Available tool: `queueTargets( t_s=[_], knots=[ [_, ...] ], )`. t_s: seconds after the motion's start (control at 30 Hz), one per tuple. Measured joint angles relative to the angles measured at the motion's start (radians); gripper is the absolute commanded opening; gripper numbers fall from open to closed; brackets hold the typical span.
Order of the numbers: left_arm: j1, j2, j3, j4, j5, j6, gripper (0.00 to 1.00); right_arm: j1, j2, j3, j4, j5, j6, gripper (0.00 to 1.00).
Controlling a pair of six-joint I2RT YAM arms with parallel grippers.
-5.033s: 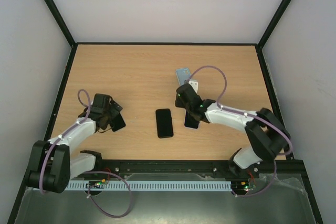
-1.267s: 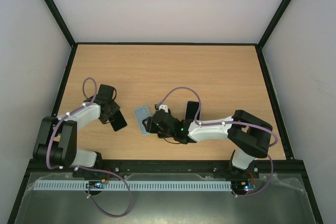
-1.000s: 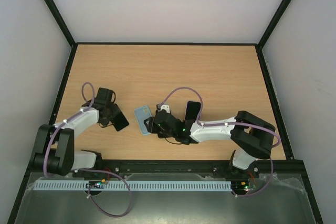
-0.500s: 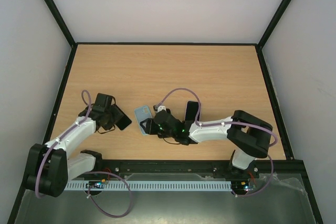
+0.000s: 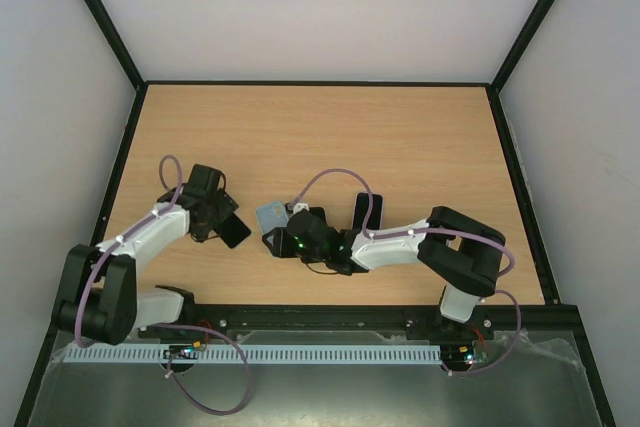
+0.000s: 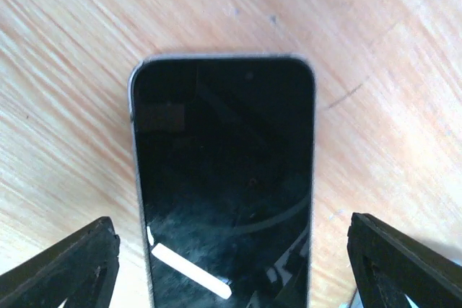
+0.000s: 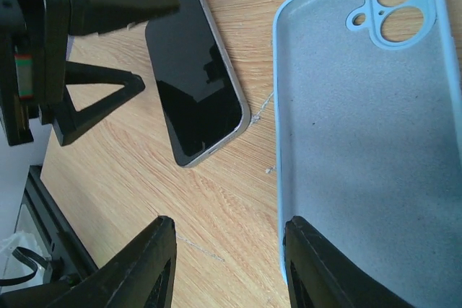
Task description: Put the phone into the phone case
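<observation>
On table, L gripper straddling phone, case nearby

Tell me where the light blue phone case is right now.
In the top view the phone case sits left of centre on the table, at the right arm's jaws, with the phone between the left arm's jaws just to its left.

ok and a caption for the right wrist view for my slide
Right wrist view: empty light-blue phone case open side up beside the dark phone on the wooden table, not yet fitted.
</observation>
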Motion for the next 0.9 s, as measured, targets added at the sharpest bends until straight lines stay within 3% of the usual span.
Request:
queueTargets(
  t_s=[0.13,0.9],
  knots=[
    [-0.002,0.043,0.040,0.000,-0.043,0.003,0.94,0.000,-0.011,0.000,-0.008,0.012,0.000,0.42],
    [-0.028,0.225,0.116,-0.009,-0.145,-0.005,0.94,0.000,-0.047,0.000,-0.053,0.056,-0.023,0.42]
  ],
)
